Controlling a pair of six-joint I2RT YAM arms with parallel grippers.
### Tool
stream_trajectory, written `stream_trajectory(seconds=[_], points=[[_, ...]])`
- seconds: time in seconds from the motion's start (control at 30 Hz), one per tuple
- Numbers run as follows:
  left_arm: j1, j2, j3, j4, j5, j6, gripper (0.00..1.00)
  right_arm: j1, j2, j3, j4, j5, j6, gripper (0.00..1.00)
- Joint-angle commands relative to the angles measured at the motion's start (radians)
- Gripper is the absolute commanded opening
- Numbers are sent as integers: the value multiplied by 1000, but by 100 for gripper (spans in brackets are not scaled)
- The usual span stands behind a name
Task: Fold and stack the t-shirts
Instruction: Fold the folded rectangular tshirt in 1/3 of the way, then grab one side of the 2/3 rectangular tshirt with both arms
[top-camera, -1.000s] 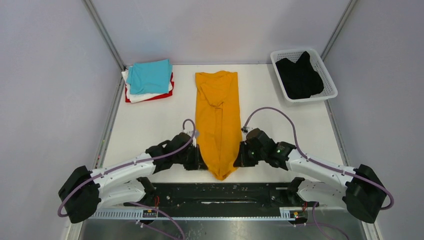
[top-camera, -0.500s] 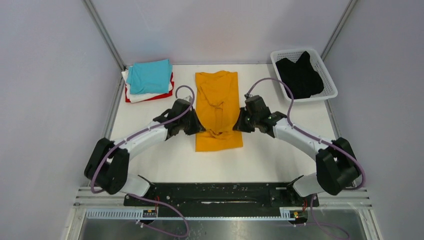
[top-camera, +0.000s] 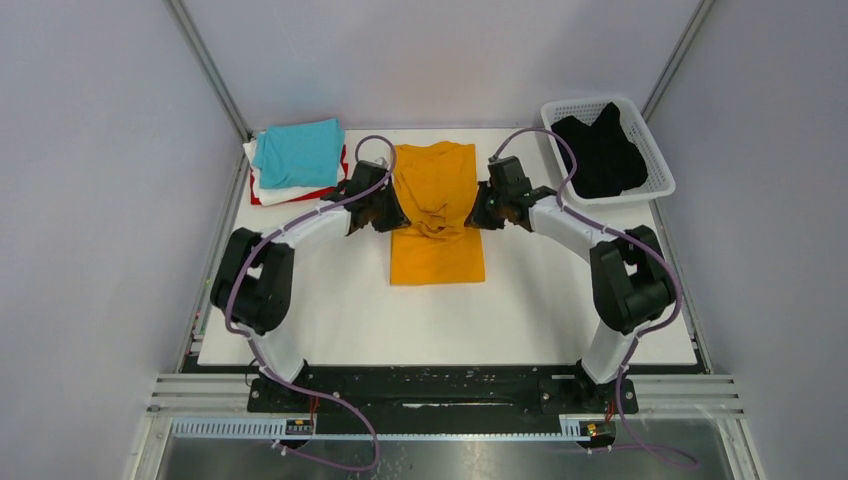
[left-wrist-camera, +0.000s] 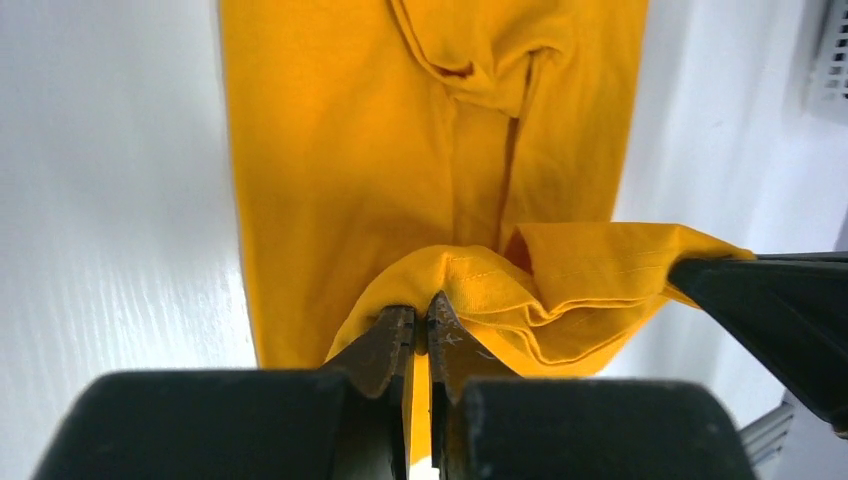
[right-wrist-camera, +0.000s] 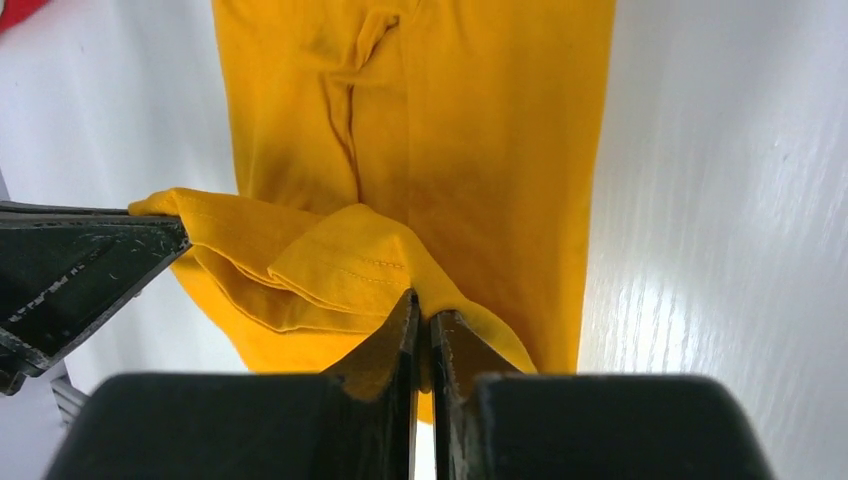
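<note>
Pinching the orange-yellow t-shirt (top-camera: 437, 245) at both sides

I see the left gripper (top-camera: 386, 214) and right gripper (top-camera: 481, 213) each clamped on its stitched hem, raised over the shirt at upper centre of the table (top-camera: 330, 310). The turquoise t-shirt (top-camera: 298, 152) tops the upper-left pile. The black t-shirt (top-camera: 600, 155) fills the upper-right basket (top-camera: 657, 152).

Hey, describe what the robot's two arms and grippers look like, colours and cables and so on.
Both the left arm and right arm have white links joined by bulky black joints. A purple cable loops along each arm. The left gripper and right gripper are black, with two wedge-shaped fingers tapering to scuffed tips.
</note>
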Motion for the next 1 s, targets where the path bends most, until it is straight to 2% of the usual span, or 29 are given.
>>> stream_trajectory(seconds=[0.0,0.13,0.17,0.27,0.33,0.37,0.4,0.6,0.73,0.8,0.83,0.97], points=[[18,68,95,-25,-40,37,1,-26,62,89,16,-23,-20,11],[38,114,132,-18,-26,42,11,-49,146,165,1,-42,-25,20],[46,113,138,-21,-26,43,17,-55,159,182,-4,-57,-32,31],[54,59,124,3,-27,53,45,-66,148,203,-14,-72,-76,95],[54,-5,86,24,-36,65,75,-67,99,163,9,-56,-97,99],[55,-37,60,28,-34,73,95,-66,65,122,27,-38,-97,99],[54,-68,36,21,-32,80,98,-66,29,74,50,-25,-90,99],[51,-245,-238,66,100,53,99,-65,-191,-288,176,-52,-33,99],[29,-322,-366,61,114,47,98,-48,-264,-431,188,-93,0,99],[17,-346,-415,69,117,43,89,-41,-277,-469,190,-96,9,97],[11,-351,-433,75,112,38,79,-37,-275,-479,190,-100,12,97],[-5,-320,-477,109,110,14,71,-24,-239,-472,221,-119,27,91]])
